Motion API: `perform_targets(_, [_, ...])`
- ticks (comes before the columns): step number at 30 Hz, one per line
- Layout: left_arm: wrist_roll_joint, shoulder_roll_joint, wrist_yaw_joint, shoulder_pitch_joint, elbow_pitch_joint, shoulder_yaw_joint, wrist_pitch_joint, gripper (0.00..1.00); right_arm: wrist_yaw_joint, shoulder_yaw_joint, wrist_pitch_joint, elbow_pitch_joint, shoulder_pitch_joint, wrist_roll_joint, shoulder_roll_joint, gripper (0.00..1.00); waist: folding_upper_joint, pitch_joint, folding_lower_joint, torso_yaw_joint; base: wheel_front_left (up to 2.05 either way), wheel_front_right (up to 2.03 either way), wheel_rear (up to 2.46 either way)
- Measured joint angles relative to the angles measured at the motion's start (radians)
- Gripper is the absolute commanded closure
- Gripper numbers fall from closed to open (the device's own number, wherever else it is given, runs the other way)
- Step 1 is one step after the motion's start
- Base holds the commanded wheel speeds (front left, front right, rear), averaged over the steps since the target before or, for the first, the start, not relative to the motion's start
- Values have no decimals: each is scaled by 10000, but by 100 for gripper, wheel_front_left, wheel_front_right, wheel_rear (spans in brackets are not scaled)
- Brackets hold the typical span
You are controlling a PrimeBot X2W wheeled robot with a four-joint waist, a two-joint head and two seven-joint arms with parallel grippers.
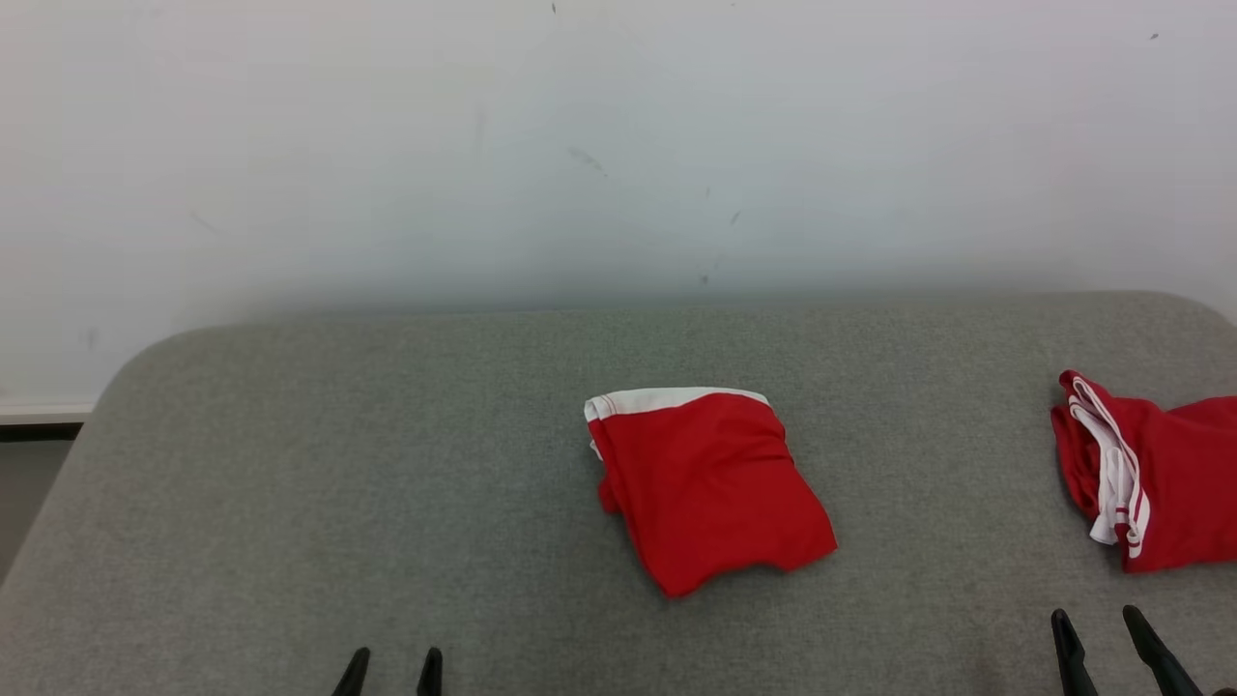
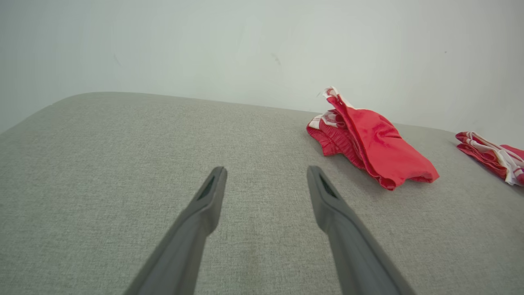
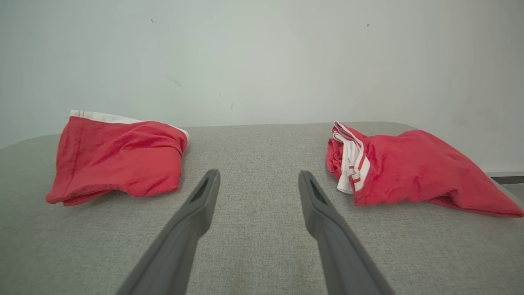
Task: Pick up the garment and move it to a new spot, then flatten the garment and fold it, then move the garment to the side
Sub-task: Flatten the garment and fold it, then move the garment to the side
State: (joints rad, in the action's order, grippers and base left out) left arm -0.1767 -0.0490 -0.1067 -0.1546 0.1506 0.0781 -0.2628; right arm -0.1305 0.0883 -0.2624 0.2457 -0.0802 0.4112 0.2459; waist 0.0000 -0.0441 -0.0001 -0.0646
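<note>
A folded red garment (image 1: 710,488) with a white waistband lies near the middle of the grey fabric surface (image 1: 387,464); the left wrist view has it at the right (image 2: 376,145), the right wrist view at the left (image 3: 118,157). My left gripper (image 1: 391,667) is open at the bottom edge, well left of the garment, its fingers (image 2: 204,205) empty over bare fabric. Low at the right, my right gripper (image 1: 1097,628) is open too, with nothing between its fingers (image 3: 315,200).
A second red garment (image 1: 1150,469) with white striped trim lies bunched at the surface's right edge, seen in the left wrist view (image 2: 491,155) and the right wrist view (image 3: 413,168). A pale wall (image 1: 618,145) rises behind the surface.
</note>
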Motion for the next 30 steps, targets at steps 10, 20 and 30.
perform_targets(10, [29, 0, -71, 57, -65, 153, 0, 0, 2, 585, 134, 201, 598, 1918, 138, 0, 1, 314, 1, 144, 0, 0, 0])
perform_targets(20, [94, -2, -92, 767, -286, 598, 0, 0, 2, 1348, 2811, 125, 2730, 5492, 1722, 0, 0, 1227, 1, 1146, 0, 0, 0])
perform_targets(30, [-117, -4, -73, 1351, -272, 1241, 0, 0, 2, 1569, 6546, 1684, 4460, 7988, 2535, 0, 0, 2165, 2, 2810, 0, 0, 0])
